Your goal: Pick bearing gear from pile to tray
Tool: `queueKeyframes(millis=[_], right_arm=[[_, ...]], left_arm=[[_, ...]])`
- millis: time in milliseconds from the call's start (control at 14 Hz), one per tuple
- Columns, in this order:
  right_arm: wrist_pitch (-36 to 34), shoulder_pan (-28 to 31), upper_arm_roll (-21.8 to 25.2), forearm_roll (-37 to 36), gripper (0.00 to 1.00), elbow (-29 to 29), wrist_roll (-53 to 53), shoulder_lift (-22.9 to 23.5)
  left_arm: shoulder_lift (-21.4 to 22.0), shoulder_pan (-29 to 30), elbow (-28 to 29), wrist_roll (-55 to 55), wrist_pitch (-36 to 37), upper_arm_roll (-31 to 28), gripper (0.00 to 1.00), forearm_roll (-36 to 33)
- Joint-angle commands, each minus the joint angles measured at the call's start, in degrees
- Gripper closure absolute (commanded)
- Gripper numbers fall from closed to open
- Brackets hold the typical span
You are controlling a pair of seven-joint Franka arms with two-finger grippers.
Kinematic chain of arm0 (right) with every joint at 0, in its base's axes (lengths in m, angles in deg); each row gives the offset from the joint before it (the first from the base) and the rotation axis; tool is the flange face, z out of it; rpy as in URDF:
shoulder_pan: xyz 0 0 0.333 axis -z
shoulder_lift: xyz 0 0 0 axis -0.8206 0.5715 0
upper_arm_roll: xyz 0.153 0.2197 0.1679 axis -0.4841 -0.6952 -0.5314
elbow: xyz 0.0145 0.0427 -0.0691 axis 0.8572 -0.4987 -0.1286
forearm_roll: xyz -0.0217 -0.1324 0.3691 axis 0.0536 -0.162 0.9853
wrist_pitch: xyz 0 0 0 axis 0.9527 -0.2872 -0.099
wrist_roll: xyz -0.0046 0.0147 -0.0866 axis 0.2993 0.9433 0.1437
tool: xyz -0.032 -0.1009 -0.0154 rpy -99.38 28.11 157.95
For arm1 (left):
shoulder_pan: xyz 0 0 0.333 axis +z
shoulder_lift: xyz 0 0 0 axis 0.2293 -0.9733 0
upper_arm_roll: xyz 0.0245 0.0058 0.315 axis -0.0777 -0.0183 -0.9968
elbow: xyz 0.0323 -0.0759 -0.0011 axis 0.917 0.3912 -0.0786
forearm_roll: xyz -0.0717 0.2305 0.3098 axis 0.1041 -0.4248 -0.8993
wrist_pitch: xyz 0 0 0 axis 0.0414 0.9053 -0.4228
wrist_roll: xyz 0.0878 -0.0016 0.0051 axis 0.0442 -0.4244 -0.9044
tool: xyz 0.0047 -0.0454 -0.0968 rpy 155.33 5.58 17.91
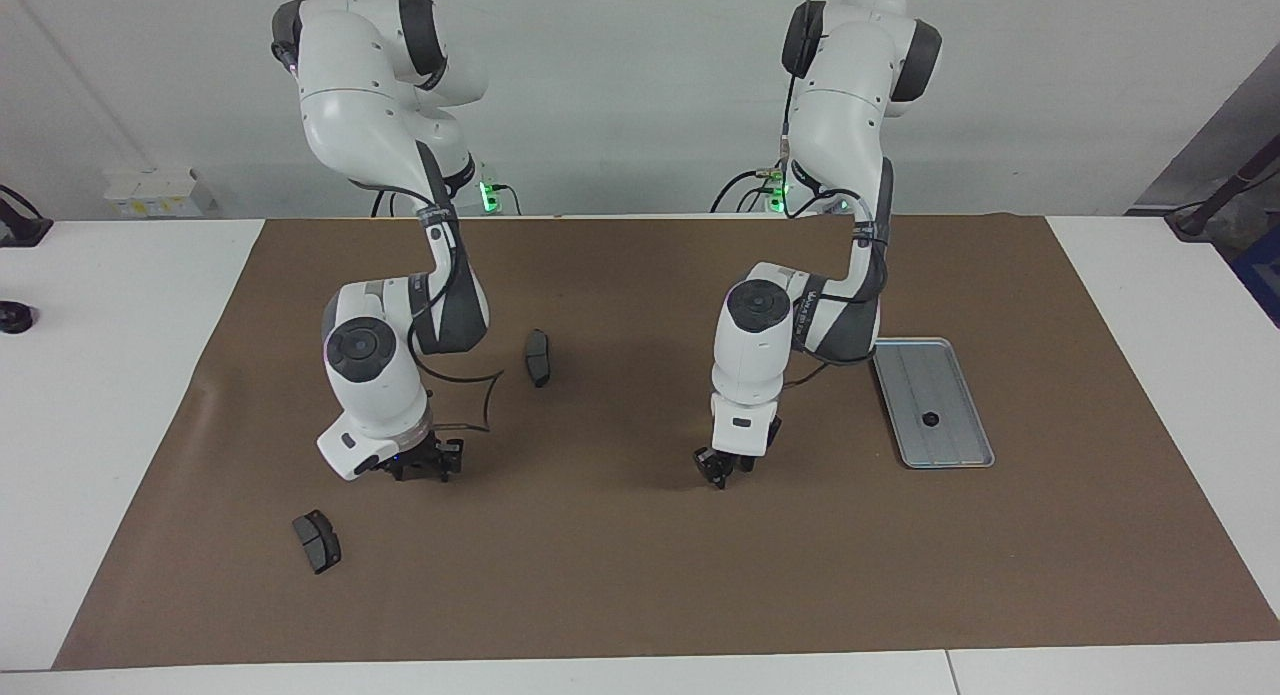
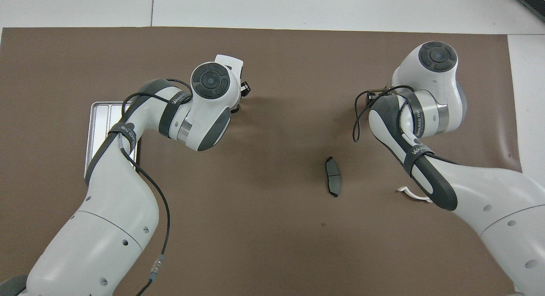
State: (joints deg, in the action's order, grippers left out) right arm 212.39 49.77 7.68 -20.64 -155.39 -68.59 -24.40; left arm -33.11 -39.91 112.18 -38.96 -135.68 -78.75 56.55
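1. We see one small black round gear (image 1: 930,419) lying in the flat silver-grey metal tray (image 1: 955,390), right of centre in the facing view.
2. The left gripper (image 1: 718,470) is low at mid-frame. It is part open.
3. The right gripper (image 1: 425,467), lower left, is part open too.
4. A dark grey brake-pad piece (image 1: 316,541) lies just below it.

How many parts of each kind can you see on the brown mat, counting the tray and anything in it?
Black gear, lying in the tray: 1
Dark grey brake pads: 2
White half-ring bracket: 1
Metal tray: 1
Total: 5
Any gear hidden from view is not counted.
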Motion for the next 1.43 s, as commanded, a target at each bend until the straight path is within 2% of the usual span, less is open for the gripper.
queueKeyframes(millis=[0, 215, 287, 430, 716, 1003, 1218, 1361], right_arm=[[-1.11, 0.54, -0.62, -1.06, 0.34, -3.0, -2.27, -2.3], [-1.11, 0.72, -0.53, -1.06, 0.36, -3.79, -2.27, -2.57], [-1.11, 1.33, -0.53, -1.06, 0.37, -4.05, -2.27, -2.66], [-0.94, 2.12, -0.62, -1.06, 0.44, -4.5, -2.27, -2.83], [-0.24, 3.0, -0.62, -1.06, 0.56, -5.29, -2.62, -2.92], [0.82, 2.92, -0.71, -0.53, 0.71, -6.86, -3.76, -3.45], [1.08, 2.74, -0.71, -0.36, 0.88, -6.61, -3.67, -3.54], [1.17, 2.74, -1.23, -0.27, 0.92, -5.47, -3.06, -5.11]], left_arm=[[-0.01, -0.68, 0.47, -0.58, 0.48, -0.12, 0.44, -1.3], [0.43, -1.39, 1.09, -0.58, 0.75, -0.11, 0.44, -1.21], [0.43, -1.39, 1.09, -0.58, 0.75, -0.11, 0.51, -1.21], [0.43, -1.04, 1.0, -0.31, 0.92, -0.2, 1.0, -1.39], [1.38, -0.34, -0.75, 0.12, 6.36, -0.38, 1.0, -1.56], [9.54, 5.53, 0.82, 9.06, 13.65, -0.03, 1.0, 2.11], [19.73, 13.61, 9.93, 23.18, 14.63, -0.12, 1.0, 8.09], [24.58, 18.89, 16.88, 33.83, 14.46, -0.2, 1.0, 10.99]])
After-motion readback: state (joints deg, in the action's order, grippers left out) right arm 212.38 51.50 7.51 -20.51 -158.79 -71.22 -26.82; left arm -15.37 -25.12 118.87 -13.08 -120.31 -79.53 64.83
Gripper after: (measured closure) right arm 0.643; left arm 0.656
